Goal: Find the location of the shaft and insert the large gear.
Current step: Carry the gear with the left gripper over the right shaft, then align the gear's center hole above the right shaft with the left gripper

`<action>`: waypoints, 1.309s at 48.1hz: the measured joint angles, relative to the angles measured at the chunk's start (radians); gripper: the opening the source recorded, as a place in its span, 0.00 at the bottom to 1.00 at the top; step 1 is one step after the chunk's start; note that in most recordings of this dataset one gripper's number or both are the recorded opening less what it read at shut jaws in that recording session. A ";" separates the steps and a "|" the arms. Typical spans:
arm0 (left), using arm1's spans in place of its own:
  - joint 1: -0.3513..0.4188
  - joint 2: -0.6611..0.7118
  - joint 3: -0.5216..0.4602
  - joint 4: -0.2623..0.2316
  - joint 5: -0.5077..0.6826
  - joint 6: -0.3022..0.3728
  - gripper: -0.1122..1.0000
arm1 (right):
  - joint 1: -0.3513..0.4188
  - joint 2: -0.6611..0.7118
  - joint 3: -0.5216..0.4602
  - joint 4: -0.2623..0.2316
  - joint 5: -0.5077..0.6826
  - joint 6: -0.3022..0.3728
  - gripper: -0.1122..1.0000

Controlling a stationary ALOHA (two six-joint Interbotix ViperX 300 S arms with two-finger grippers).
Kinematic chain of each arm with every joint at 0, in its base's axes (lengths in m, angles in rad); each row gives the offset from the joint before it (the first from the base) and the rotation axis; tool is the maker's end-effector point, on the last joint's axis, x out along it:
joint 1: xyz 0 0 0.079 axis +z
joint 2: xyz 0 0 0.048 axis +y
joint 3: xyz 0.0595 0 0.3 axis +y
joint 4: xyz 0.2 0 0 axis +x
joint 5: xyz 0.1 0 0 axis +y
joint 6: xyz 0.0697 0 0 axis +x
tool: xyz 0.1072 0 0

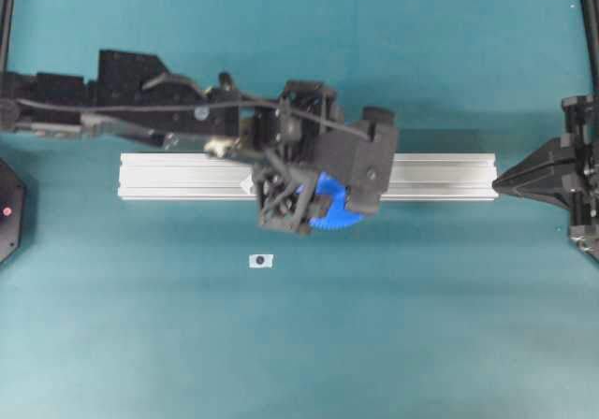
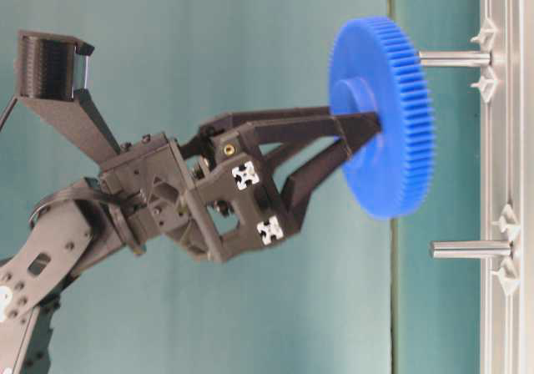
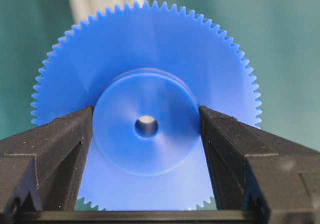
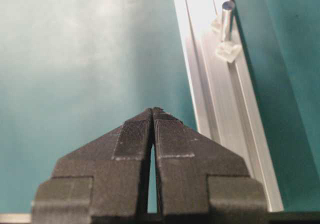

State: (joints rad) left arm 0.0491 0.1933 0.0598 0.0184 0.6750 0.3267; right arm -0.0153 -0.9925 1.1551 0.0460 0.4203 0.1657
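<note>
Teal worktop (image 1: 140,325) lies beneath; the left jaws (image 3: 146,121) clamp the large gear (image 3: 145,119) by its raised hub, a sound hold on stiff, light, probably slick plastic. Wrist pitched toward the rail (image 2: 501,174), gear near the shaft (image 2: 455,58). Right jaws (image 4: 152,115) rest closed, empty.

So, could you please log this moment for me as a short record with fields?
Left tool: clamped on the hub of the large gear
Gear state: lifted, not yet on a pin
Shaft: on the aluminium rail, bare
Second pin: bare
Right tool: shut, empty
White tag: on the mat
</note>
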 measured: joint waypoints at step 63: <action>0.058 0.195 -0.196 0.002 0.043 0.072 0.75 | -0.002 -0.060 0.015 -0.002 0.044 0.018 0.14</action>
State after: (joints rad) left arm 0.1074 0.3881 -0.1365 0.0199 0.7179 0.3988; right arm -0.0169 -1.0523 1.1704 0.0445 0.4648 0.1841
